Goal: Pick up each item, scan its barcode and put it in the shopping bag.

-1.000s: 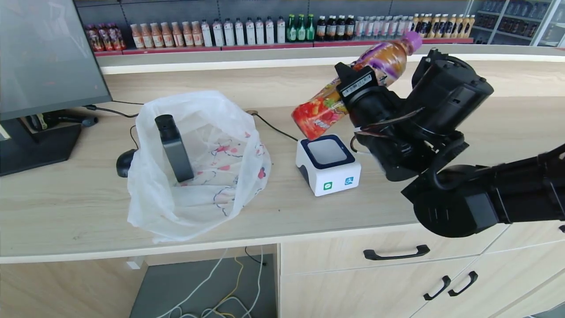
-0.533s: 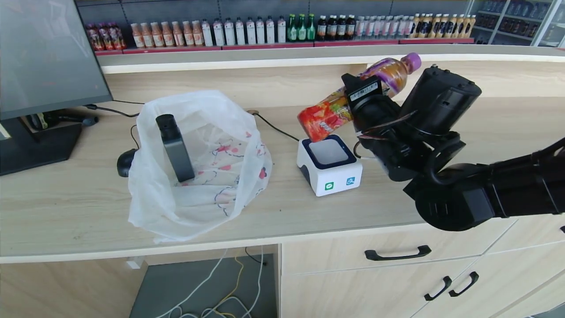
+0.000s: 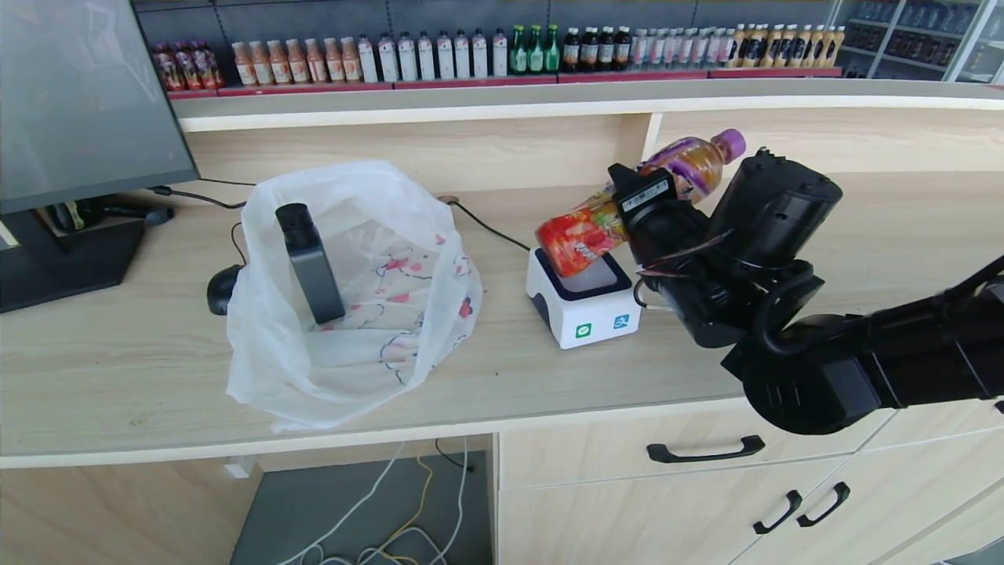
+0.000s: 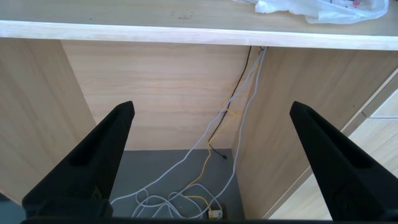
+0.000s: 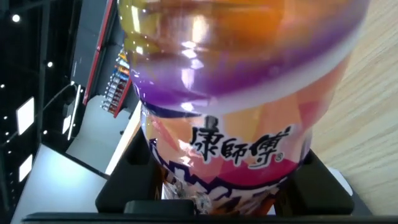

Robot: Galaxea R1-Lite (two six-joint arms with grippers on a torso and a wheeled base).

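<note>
Scanning step in hand: right pincer grips juice bottle over barcode scanner. The next move likely calls for transfer to the shopping bag. Left pincer stands agape.

The light wooden surface carries a white shopping bag, a white scanner beside it, a black mouse and a monitor stand.

A shop: checkout counter with barcode scanner, shelves of bottled drinks behind.
</note>
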